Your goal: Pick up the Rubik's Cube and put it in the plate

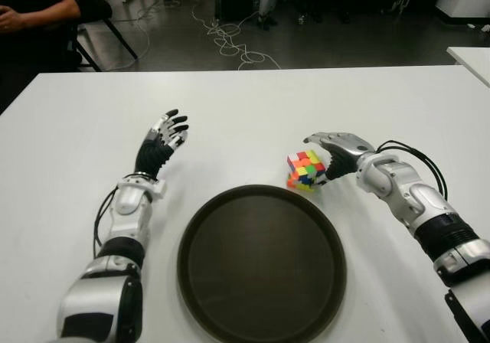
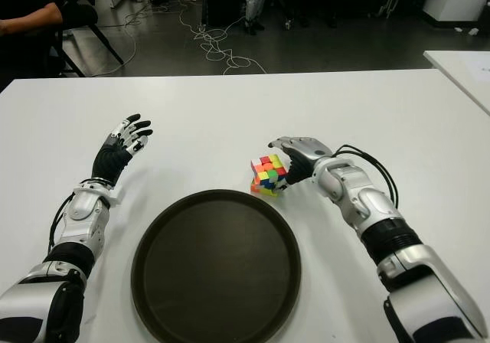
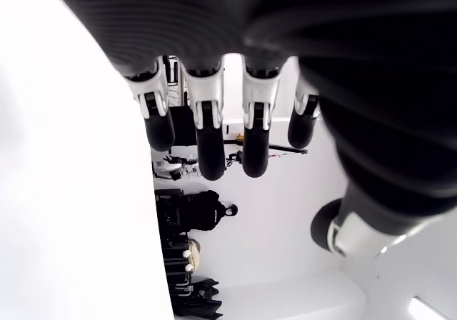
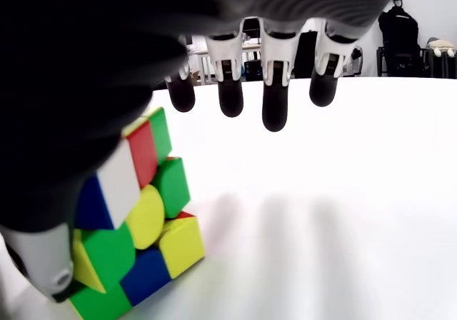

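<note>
Rubik's Cube (image 1: 305, 170): glossy multicoloured tiles, on matte white tabletop (image 1: 245, 106) just beyond round dark plate (image 1: 262, 264). Right hand (image 1: 331, 153) beside it, fingers released; left hand (image 1: 162, 144) spread, empty.

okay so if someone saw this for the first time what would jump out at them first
Probably the bright cube on the white table, just beyond the plate's far right rim, with the right hand arched over it, fingers not closed. Next, the big dark plate lying bare at the near middle. The left hand shows open, left of the plate.
</note>
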Robot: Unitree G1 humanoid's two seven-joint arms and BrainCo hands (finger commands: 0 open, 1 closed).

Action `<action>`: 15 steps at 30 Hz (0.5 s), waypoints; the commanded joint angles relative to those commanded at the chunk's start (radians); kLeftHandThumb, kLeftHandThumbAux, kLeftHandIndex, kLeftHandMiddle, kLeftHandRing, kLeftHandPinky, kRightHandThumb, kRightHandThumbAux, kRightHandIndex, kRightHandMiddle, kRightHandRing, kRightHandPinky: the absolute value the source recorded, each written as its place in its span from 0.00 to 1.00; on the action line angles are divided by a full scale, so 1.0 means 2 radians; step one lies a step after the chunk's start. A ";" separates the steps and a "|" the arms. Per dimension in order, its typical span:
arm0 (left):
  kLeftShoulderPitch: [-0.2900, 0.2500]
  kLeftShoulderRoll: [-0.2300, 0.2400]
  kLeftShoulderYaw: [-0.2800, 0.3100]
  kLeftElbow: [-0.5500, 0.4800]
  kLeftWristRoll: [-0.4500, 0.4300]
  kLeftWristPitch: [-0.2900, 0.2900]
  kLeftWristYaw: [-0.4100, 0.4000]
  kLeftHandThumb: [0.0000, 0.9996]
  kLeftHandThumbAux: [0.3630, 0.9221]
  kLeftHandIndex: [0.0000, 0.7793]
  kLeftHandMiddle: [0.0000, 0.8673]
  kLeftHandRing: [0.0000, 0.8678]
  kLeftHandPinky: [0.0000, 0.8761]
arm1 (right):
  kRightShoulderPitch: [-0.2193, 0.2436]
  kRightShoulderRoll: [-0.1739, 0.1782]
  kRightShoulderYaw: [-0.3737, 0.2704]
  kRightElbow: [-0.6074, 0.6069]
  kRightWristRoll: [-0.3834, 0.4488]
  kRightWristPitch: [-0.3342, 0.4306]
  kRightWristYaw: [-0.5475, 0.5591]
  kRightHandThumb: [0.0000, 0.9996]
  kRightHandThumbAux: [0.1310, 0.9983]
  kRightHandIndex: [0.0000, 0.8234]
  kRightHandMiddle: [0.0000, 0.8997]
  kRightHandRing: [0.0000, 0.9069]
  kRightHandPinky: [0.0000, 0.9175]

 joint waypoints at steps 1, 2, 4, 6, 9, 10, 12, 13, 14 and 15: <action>0.000 0.000 0.000 0.000 0.000 -0.001 0.001 0.05 0.49 0.14 0.21 0.18 0.14 | -0.001 0.000 0.000 0.002 0.000 -0.001 -0.001 0.00 0.62 0.14 0.17 0.18 0.18; 0.000 0.000 0.000 0.001 0.001 -0.001 0.001 0.05 0.49 0.14 0.21 0.18 0.14 | -0.001 0.000 0.001 0.003 0.000 -0.001 -0.001 0.00 0.62 0.14 0.17 0.18 0.18; 0.000 0.000 0.000 0.001 0.001 -0.002 0.001 0.05 0.50 0.14 0.21 0.18 0.13 | -0.002 0.001 0.001 0.005 0.000 -0.001 -0.002 0.00 0.62 0.14 0.16 0.18 0.18; 0.000 0.000 -0.001 0.000 0.002 -0.003 0.002 0.05 0.51 0.14 0.21 0.18 0.13 | -0.002 0.001 0.000 0.006 0.002 -0.001 -0.003 0.00 0.62 0.14 0.17 0.18 0.18; 0.000 0.000 -0.002 0.000 0.004 -0.004 0.003 0.04 0.53 0.15 0.21 0.18 0.13 | -0.002 0.002 -0.001 0.010 0.004 -0.003 -0.004 0.00 0.63 0.15 0.17 0.19 0.20; 0.000 0.000 -0.003 0.000 0.004 -0.004 0.004 0.04 0.53 0.15 0.21 0.18 0.13 | -0.003 0.003 -0.001 0.011 0.005 -0.003 -0.005 0.00 0.63 0.15 0.17 0.19 0.20; 0.000 0.000 -0.003 0.000 0.004 -0.004 0.005 0.04 0.53 0.15 0.22 0.18 0.13 | -0.003 0.003 0.000 0.013 0.005 -0.004 -0.005 0.00 0.62 0.15 0.17 0.19 0.20; 0.000 0.000 -0.003 0.000 0.004 -0.004 0.005 0.04 0.53 0.15 0.22 0.18 0.13 | -0.003 0.003 0.001 0.014 0.005 -0.004 -0.004 0.00 0.62 0.15 0.17 0.19 0.19; 0.000 -0.001 -0.003 0.000 0.005 -0.004 0.006 0.04 0.53 0.16 0.22 0.18 0.14 | -0.004 0.003 0.002 0.015 0.005 -0.005 -0.004 0.00 0.62 0.15 0.17 0.19 0.19; 0.000 -0.001 -0.003 0.000 0.005 -0.004 0.007 0.04 0.53 0.16 0.22 0.19 0.14 | -0.004 0.003 0.003 0.016 0.005 -0.005 -0.004 0.00 0.62 0.15 0.17 0.19 0.18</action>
